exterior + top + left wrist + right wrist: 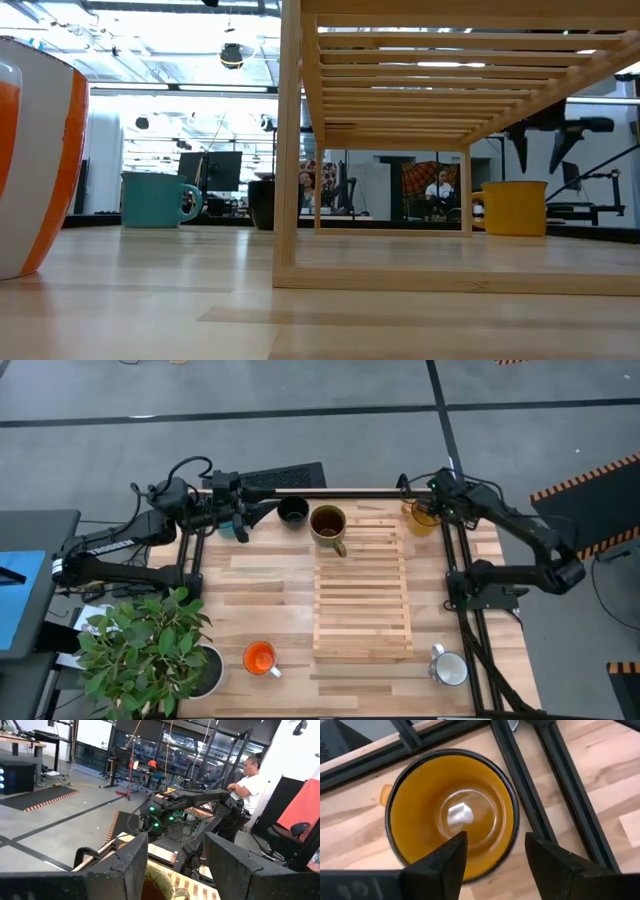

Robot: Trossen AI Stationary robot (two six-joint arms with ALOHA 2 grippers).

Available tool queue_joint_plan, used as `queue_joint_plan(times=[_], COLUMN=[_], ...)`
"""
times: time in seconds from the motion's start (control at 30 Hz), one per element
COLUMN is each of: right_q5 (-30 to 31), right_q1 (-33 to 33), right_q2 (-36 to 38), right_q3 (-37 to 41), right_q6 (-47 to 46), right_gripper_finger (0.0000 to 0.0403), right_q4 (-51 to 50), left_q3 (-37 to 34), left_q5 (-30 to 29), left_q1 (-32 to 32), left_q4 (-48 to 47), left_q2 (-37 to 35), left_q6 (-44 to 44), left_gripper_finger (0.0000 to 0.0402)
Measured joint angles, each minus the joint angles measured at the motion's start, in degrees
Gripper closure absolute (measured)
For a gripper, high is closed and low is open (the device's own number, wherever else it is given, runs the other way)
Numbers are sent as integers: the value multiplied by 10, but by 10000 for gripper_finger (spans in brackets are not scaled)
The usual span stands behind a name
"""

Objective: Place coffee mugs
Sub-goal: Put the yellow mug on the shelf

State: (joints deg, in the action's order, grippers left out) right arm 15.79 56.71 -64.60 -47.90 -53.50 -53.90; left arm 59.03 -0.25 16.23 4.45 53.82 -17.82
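Six mugs stand upright. The teal mug (232, 527) sits under my left arm's wrist at the far left. The black mug (293, 510) is beside it, and the brown mug (328, 526) stands on the wooden rack's far left corner. My left gripper (262, 512) (175, 840) is open and level, pointing toward the black and brown mugs. My right gripper (428, 510) (492, 840) is open and points down over the yellow mug (452, 817) (515, 208), hovering above its rim. The orange mug (260, 658) and the silvery mug (450, 668) stand near the near edge.
A slatted wooden rack (362, 580) fills the table's middle. A potted plant (150, 650) takes the near left corner. Black frame rails (555, 795) run close beside the yellow mug. A person (250, 780) stands in the room beyond the table.
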Motion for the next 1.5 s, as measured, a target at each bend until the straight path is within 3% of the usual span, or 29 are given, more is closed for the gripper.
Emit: queue_joint_plan(times=[0.43,0.63,0.8,0.93,1.13,1.3,1.5], right_q5=[-8,-57,-58,-57,-58,-55,-40], right_q1=[63,88,89,90,90,89,88], right_q2=[-63,-72,-72,-72,-61,-13,55], right_q3=[8,49,51,51,50,39,-31], right_q6=[53,54,56,60,87,121,144], right_gripper_finger=[183,184,190,231,358,360,360], right_q4=[6,52,66,77,79,21,-37], left_q3=[0,0,0,0,0,0,0], left_q5=[-12,-20,-24,-34,-36,-36,-37], left_q1=[0,0,0,0,0,0,0], left_q4=[0,0,0,0,0,0,-1], left_q2=[0,0,0,0,0,0,0], left_q6=[0,0,0,0,0,0,0], left_gripper_finger=[223,223,223,223,223,223,223])
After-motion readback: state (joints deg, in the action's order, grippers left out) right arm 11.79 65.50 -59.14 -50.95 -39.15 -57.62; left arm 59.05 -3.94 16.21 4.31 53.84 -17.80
